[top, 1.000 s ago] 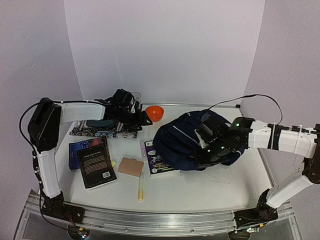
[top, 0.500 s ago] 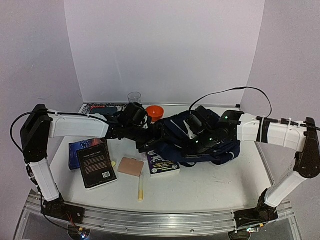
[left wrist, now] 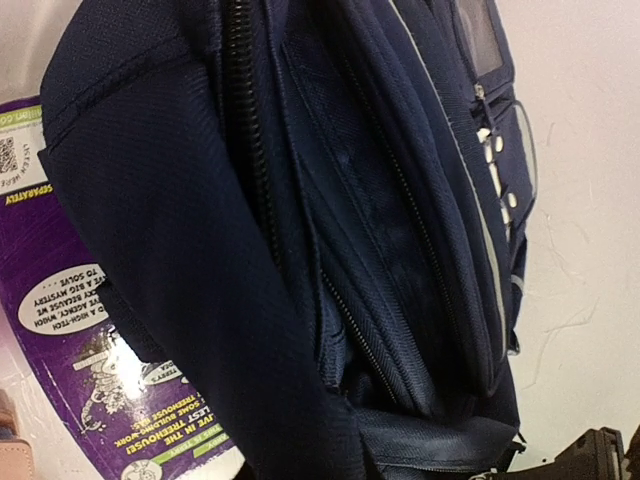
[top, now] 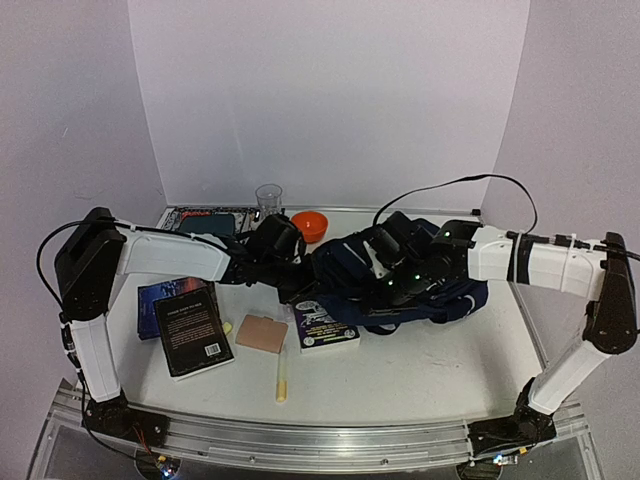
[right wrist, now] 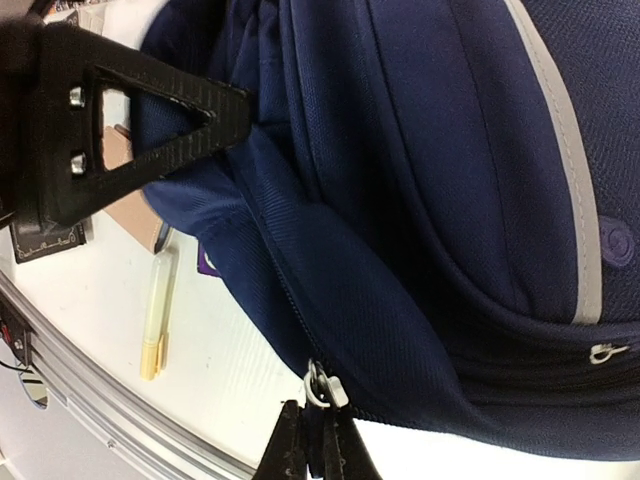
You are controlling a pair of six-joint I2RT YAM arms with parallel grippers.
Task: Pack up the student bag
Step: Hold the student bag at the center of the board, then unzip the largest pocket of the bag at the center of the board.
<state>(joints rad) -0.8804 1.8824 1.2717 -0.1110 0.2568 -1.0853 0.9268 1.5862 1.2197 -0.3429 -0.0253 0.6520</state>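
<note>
Presently the student bag is laid on the right half of the table, with its left edge resting over a purple book. The right gripper is clenched on the zipper pull. Whether the left gripper is closed on the fabric cannot be told. The bag is judged soft, floppy and rather light. It is best taken by a seam or pull, as loose cloth would only be dragged.

Your top camera looks down from high behind the near edge, taking in the whole table. Your left wrist camera sits pressed close against the bag, and the right wrist camera is nearly as close. Both wrist views share the bag and the purple book.
</note>
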